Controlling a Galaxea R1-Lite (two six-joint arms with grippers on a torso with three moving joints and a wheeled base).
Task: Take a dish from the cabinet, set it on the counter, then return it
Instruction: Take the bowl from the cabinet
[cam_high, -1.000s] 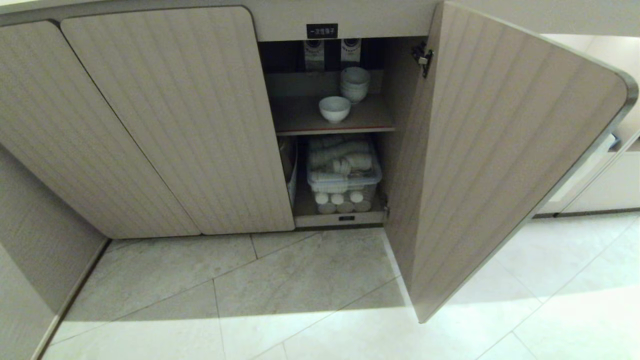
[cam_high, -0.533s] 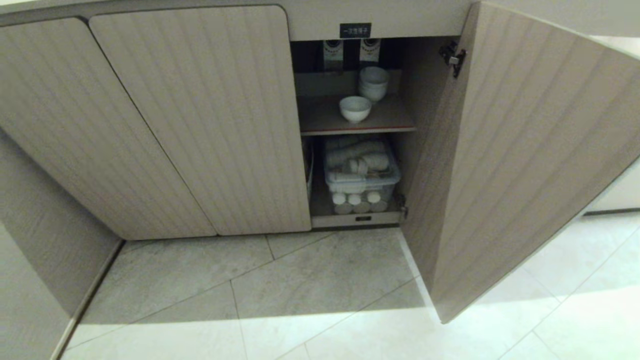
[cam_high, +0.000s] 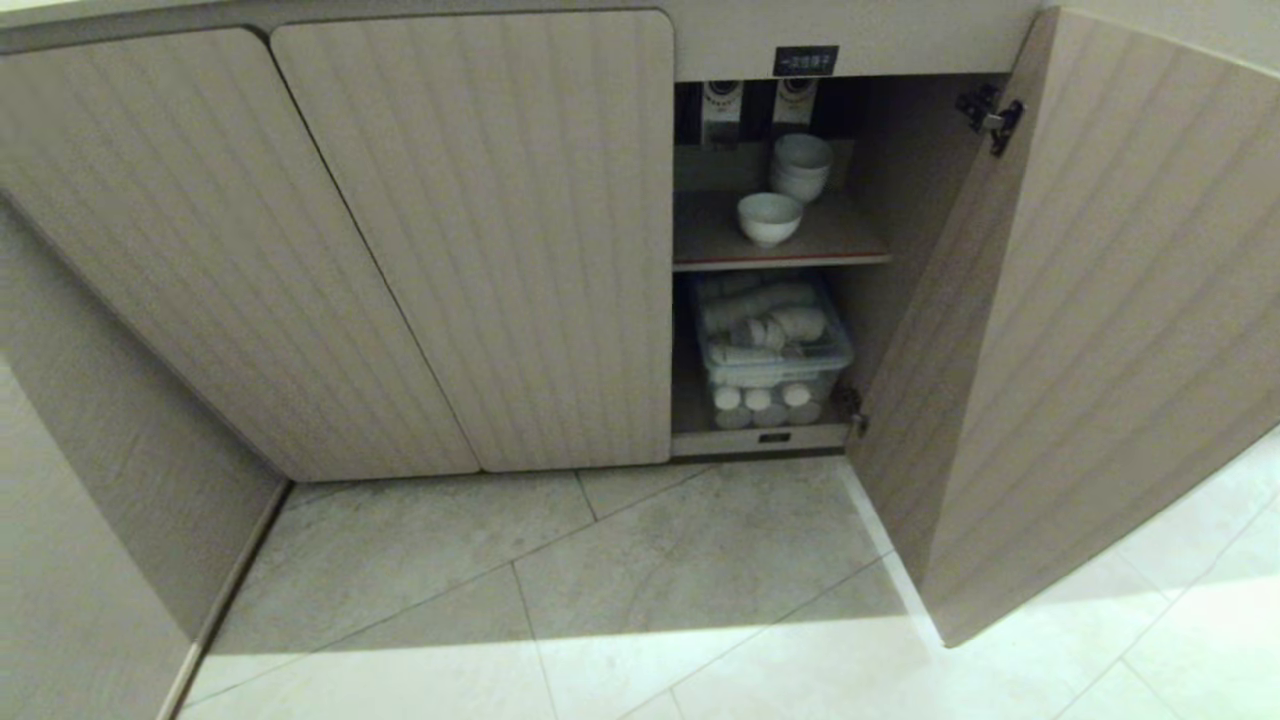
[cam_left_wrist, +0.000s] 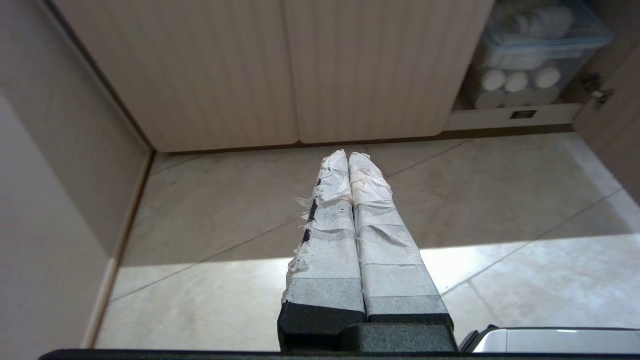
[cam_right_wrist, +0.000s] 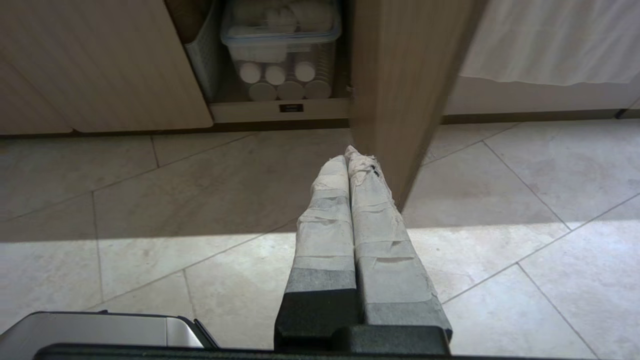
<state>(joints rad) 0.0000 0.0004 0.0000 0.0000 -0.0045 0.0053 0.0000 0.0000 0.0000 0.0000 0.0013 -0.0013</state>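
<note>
— Cabinet (cam_high: 1100, 330)?
— Low, pale beige, fluted fronts with rounded corners. Right-hand door swung wide; small black label (cam_high: 805, 60) with white lettering above the opening. Neighbouring cupboard doors (cam_high: 470, 240) closed, same fluting.

— Contents?
— Upper shelf (cam_high: 840, 240) flat, red along its front edge. On it the dish (cam_high: 769, 217): small, plain white, round, deep, narrow at the foot, upright, alone. Just behind it and apart, a stack of white bowls (cam_high: 801, 166). Below the shelf, a clear plastic tub (cam_high: 775, 345) packed with white rolls and round white ends.

— Floor?
— Pale stone tiles (cam_high: 640, 560), mottled, thin diagonal joints, shadow near the cupboards and bright light nearer the robot.

— Left gripper (cam_left_wrist: 348, 157)?
— Fingers (cam_left_wrist: 330, 220) long, tapered, wrapped in frayed white tape over black. Pressed together, nothing between. Hanging low over the tiles, pointing at the closed doors; tub ahead and off to one side.

— Right gripper (cam_right_wrist: 352, 157)?
— Same taped wrapping, tips together, nothing held. Low over the tiles, tips close by the open door's edge, tub straight ahead beyond them.

— Dish relative to both pincers?
— Well apart, ahead and higher, inside the cabinet above the tub. Seen from neither wrist. No contact.
</note>
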